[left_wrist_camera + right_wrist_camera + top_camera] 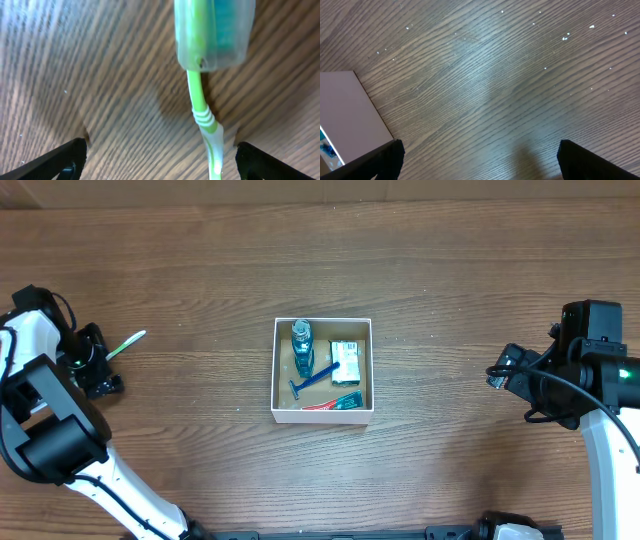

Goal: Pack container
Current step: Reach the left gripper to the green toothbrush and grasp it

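Note:
The container [322, 413] is a small square white-walled box in the middle of the table. In it lie a small teal bottle [302, 346], a blue razor [316, 378], a green and white packet [345, 361] and a red tube [334, 403]. A green toothbrush [126, 345] with a clear cap on its head lies on the table at the far left. My left gripper [88, 362] is open over its handle; the handle [210, 130] runs between the fingers, close to the right one. My right gripper [503, 372] is open and empty over bare table right of the container, whose wall shows in the right wrist view [350, 115].
The wooden table [200, 270] stretches around the box. Both arm bases stand at the front corners, the left arm's links [50, 430] along the left edge.

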`<action>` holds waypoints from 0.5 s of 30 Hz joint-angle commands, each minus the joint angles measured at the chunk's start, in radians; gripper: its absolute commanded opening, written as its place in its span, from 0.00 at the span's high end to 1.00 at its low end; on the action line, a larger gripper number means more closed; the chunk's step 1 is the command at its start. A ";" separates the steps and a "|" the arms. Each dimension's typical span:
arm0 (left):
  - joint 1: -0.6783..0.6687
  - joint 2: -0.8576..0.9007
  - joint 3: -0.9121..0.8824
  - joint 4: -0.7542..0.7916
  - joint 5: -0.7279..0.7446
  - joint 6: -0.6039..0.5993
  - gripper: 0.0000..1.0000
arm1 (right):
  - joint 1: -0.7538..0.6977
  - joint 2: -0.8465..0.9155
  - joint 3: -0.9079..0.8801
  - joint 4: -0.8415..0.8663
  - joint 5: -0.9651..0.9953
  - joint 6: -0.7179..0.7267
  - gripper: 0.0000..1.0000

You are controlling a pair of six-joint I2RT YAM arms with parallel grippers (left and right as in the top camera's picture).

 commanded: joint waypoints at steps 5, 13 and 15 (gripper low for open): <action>0.010 0.018 0.005 -0.013 -0.001 -0.030 0.26 | -0.003 -0.011 -0.006 -0.006 -0.001 -0.008 0.00; 0.009 0.018 0.000 -0.045 -0.010 -0.016 0.62 | -0.003 -0.011 -0.006 -0.009 -0.001 -0.008 0.00; 0.007 0.018 0.000 -0.054 -0.023 -0.016 0.70 | -0.003 -0.011 -0.006 -0.009 -0.001 -0.008 0.00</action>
